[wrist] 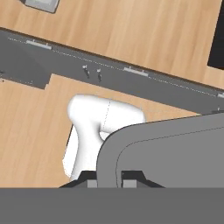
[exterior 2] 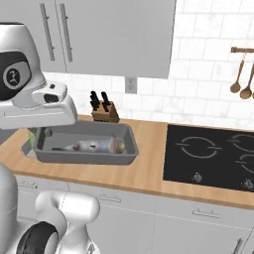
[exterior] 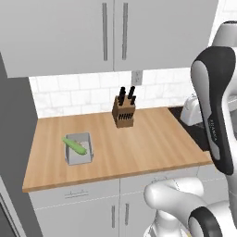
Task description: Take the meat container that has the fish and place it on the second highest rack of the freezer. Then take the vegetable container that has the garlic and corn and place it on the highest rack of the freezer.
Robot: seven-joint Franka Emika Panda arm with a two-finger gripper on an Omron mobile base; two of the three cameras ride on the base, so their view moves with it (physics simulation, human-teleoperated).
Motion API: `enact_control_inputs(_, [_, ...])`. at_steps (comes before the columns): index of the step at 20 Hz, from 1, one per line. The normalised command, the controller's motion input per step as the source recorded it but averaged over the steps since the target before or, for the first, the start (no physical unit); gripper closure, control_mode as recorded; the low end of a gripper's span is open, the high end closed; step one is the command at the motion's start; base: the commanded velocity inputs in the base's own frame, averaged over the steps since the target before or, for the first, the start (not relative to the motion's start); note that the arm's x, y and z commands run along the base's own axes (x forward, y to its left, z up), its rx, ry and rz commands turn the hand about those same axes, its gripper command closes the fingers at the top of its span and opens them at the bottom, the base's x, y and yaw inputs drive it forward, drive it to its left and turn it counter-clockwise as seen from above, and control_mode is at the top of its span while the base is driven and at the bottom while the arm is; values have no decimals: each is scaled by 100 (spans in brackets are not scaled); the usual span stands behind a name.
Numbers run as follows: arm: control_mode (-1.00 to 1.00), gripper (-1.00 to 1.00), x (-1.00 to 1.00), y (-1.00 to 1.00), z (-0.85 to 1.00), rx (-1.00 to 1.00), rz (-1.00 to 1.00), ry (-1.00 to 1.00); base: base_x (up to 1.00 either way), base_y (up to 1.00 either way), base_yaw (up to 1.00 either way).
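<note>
Meat container (exterior 2: 87, 146): rigid shallow tray, likely light; claw (wrist: 109, 181) clamped shut on its rim, apparently lifted. Fish (exterior 2: 94, 145) loose inside.

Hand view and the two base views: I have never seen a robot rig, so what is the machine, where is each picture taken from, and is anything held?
The machine is a white robot arm on a driving base in a rendered kitchen. The two base views look over it from behind, one from the left and one from the right. The hand view looks along its fingers, pointing downward here. On the wooden counter sit a knife block and the vegetable container with the corn. A cooktop lies to the right. The fingers are shut on the rim of the meat container, held up with the fish inside.
</note>
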Motion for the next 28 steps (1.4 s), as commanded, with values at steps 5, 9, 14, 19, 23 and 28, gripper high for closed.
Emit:
enact_control_inputs(5, [100,100,0,0,0,0,0,0,-36,1,7])
enact_control_inputs(9, [100,100,0,0,0,0,0,0,-26,54,28])
enact_control_inputs(14, [100,100,0,0,0,0,0,0,-31,84,17])
enact_control_inputs(19, [100,100,0,0,0,0,0,0,-48,78,-1])
enact_control_inputs(23, [100,100,0,0,0,0,0,0,-25,95,-2])
enact_control_inputs(28, [100,100,0,0,0,0,0,0,-11,94,0])
